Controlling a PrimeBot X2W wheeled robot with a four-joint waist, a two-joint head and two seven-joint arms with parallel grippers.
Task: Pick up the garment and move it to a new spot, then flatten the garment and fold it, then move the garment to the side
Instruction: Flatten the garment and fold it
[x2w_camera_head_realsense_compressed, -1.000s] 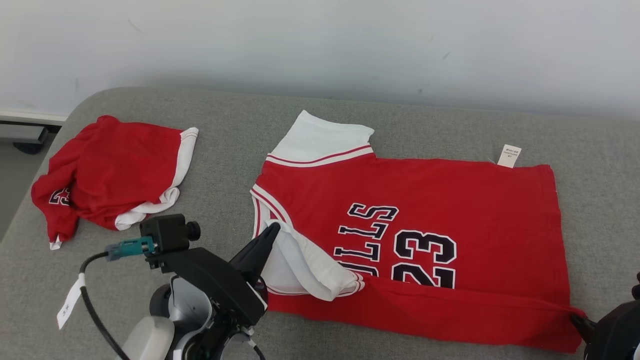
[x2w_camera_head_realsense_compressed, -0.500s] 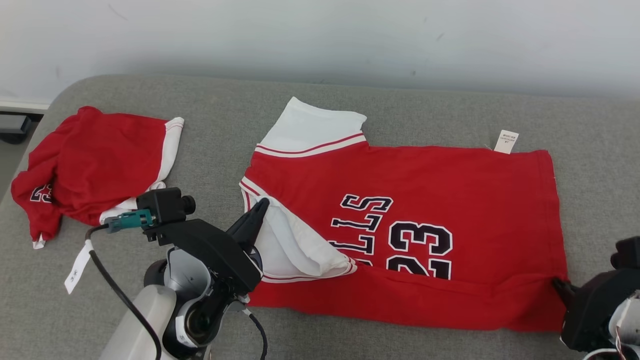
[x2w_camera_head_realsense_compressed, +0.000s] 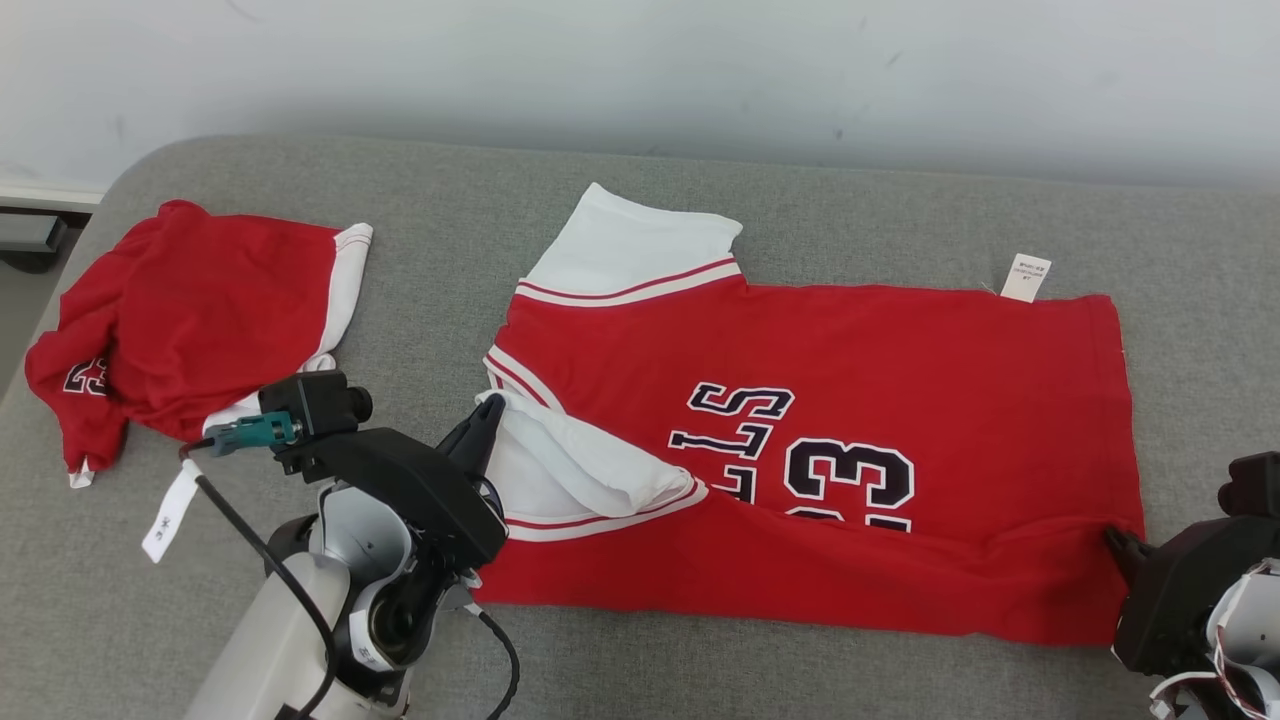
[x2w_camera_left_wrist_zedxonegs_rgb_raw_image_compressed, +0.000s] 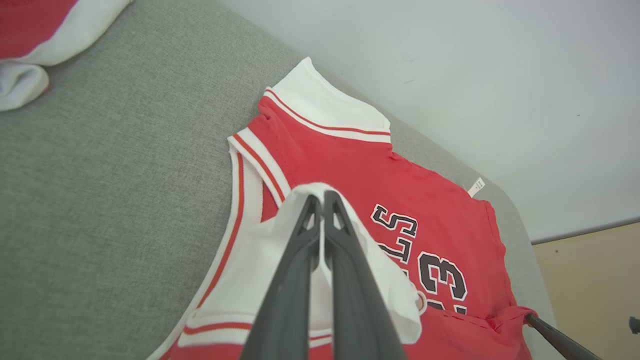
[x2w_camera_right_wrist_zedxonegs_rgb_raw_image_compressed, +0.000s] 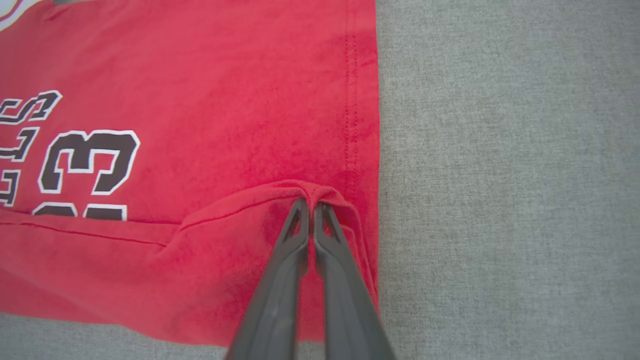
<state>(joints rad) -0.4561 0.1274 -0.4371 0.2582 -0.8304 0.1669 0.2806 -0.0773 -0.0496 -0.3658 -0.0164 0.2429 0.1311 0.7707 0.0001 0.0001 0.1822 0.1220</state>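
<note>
**Soft red jersey, pinched at both ends of its near edge**

The jersey (x2w_camera_head_realsense_compressed: 850, 360) looks like thin, light knit: limp, with no stiffness of its own, and probably a little slick. I would expect it to sag and crease wherever it is not held, so lifting it from a single point would bunch it up. The sensible holds are two matching spots along one long edge, pulled gently apart so the cloth stays taut as it folds over.

That is how it is held now. The left jaws are closed on the white shoulder panel (x2w_camera_head_realsense_compressed: 570, 470) at the near armhole, which is raised and turned back over the chest. The right jaws are closed on a small pinch of red cloth at the near corner of the hem (x2w_camera_right_wrist_zedxonegs_rgb_raw_image_compressed: 320, 192).

It is bright red with white shoulders trimmed in red stripes. Black lettering (x2w_camera_head_realsense_compressed: 800, 460) outlined in white shows part of a team name and the number 23, its lower part covered by the near edge, which lies rolled up over it. A white care label (x2w_camera_head_realsense_compressed: 1027, 277) sticks out at the far hem corner.

The jersey lies lengthwise across the middle of the grey fabric-covered table (x2w_camera_head_realsense_compressed: 450, 230), neck to the robot's left, hem to its right. A second red garment (x2w_camera_head_realsense_compressed: 200, 300) sits crumpled at the table's left end, well apart. A pale wall (x2w_camera_head_realsense_compressed: 640, 70) stands behind.
</note>
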